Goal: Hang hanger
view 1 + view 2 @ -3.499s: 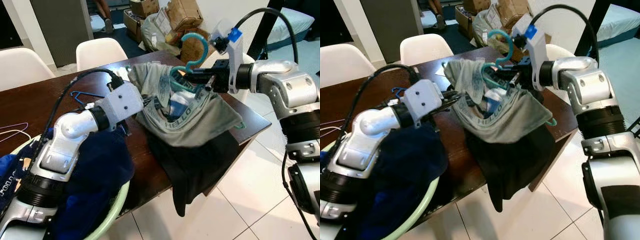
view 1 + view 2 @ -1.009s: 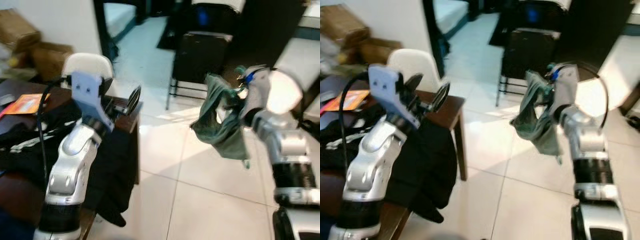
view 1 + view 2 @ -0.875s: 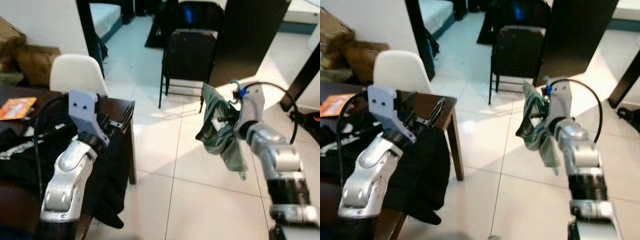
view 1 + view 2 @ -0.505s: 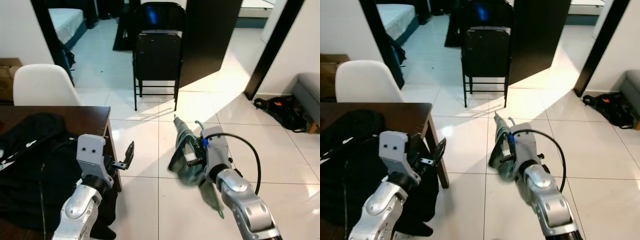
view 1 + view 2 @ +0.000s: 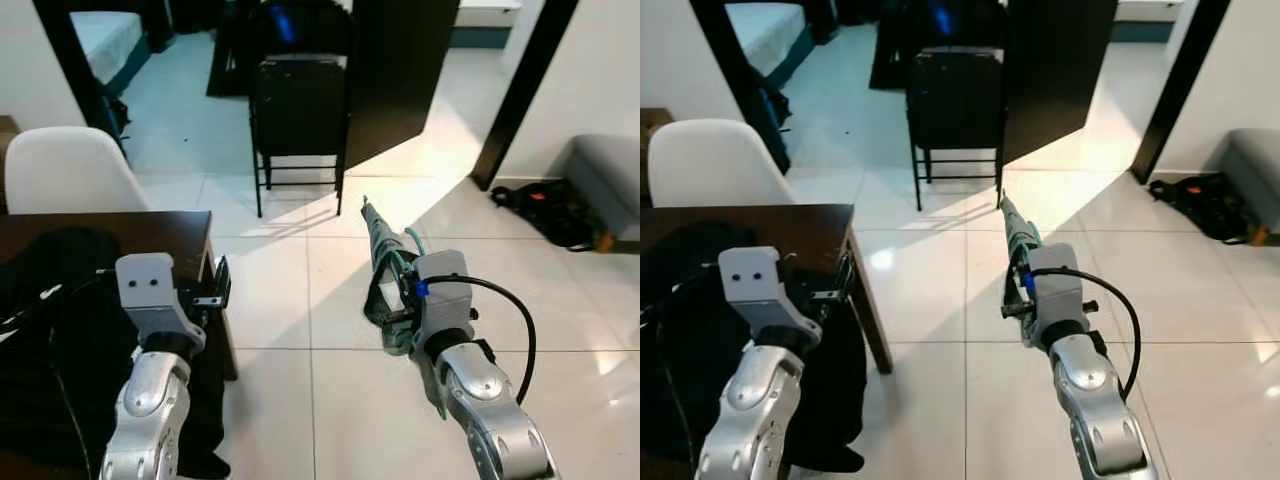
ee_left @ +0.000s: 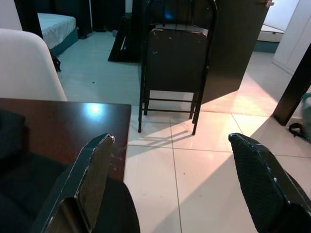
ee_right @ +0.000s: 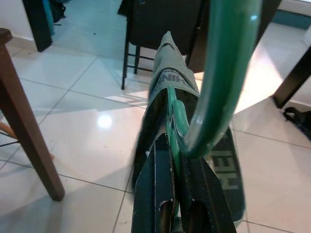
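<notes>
Robot has turned from the table (image 5: 190,235) toward the open floor; black folding chair (image 5: 300,100) and doorway now lie ahead. Right gripper (image 7: 175,213) stays clenched on the green hanger (image 7: 218,73), grey-green shirt (image 5: 385,265) draped on it, carried out over the tiles. Left gripper (image 6: 170,184) released, empty, beside the table's corner. Judgement: transit phase; no rail in sight yet.

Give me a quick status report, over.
Right gripper shut on green hanger, grey shirt draped on it. Left gripper open, empty. Black folding chair ahead.

Home: bed (image 5: 105,35), dining table (image 5: 120,228)
</notes>
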`<state>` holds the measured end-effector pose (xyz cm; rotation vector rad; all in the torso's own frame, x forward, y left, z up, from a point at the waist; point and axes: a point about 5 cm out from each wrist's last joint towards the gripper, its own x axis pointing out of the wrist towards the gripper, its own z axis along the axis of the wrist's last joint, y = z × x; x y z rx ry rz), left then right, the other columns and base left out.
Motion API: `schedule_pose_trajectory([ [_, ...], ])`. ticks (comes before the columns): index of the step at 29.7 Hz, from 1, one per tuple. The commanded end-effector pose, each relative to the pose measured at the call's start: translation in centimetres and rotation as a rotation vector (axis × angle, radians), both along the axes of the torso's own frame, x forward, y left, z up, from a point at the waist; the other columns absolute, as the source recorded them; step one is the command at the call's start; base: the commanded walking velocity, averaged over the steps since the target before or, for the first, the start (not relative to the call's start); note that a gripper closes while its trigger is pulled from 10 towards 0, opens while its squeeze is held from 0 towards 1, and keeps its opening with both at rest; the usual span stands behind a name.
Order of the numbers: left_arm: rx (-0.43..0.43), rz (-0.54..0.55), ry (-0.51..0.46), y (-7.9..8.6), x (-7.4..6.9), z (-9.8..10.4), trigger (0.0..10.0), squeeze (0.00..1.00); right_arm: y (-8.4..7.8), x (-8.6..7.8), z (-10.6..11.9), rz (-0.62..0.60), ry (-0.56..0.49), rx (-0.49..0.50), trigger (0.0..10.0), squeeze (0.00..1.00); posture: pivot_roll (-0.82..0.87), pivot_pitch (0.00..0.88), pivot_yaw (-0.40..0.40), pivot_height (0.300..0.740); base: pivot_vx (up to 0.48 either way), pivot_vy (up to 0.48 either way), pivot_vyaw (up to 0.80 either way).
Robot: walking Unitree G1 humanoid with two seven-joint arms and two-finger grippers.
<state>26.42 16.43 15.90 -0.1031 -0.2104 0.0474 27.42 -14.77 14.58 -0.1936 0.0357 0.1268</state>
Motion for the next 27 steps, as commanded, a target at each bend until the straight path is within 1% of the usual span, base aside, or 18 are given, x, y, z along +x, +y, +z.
schedule_pose_trajectory([
  [1,0.015,-0.012,0.002,-0.1,0.3,-0.1,10.0,0.0,0.1,0.0,0.7,-0.001,-0.046,0.004,10.0,0.0,-0.03,0.116,-0.003,0.74,0.0,-0.439,0.0],
  [5,0.01,-0.008,-0.01,-0.2,1.1,0.2,10.0,0.0,0.3,0.0,0.8,0.003,-0.066,0.0,10.0,0.0,-0.03,0.12,0.001,0.74,0.0,-0.442,0.0],
  [14,0.008,-0.016,-0.01,-0.4,1.4,0.3,10.0,0.0,0.5,0.1,0.9,0.007,-0.08,-0.007,10.0,0.0,-0.02,0.119,0.003,0.74,0.0,-0.444,0.0],
  [19,0.004,-0.028,0.0,-0.3,1.5,0.1,10.0,0.0,0.3,0.4,0.8,-0.005,-0.08,0.006,10.0,0.0,0.0,0.117,0.006,0.74,0.0,-0.442,0.0],
  [25,-0.002,-0.09,0.013,-0.8,1.5,-0.1,10.0,0.0,0.1,0.6,0.8,-0.007,-0.082,-0.001,10.0,0.0,0.0,0.114,-0.003,0.74,0.0,-0.042,0.0],
  [26,-0.002,-0.128,0.015,-1.2,1.5,-0.2,10.0,0.0,0.0,0.7,0.8,-0.007,-0.081,-0.007,10.0,0.0,0.0,0.111,-0.008,0.74,0.0,0.0,0.0],
  [27,-0.002,-0.128,0.015,-1.2,1.5,-0.2,10.0,0.0,0.0,0.7,0.8,-0.007,-0.081,-0.007,10.0,0.0,0.0,0.111,-0.008,0.74,0.0,0.0,0.0],
])
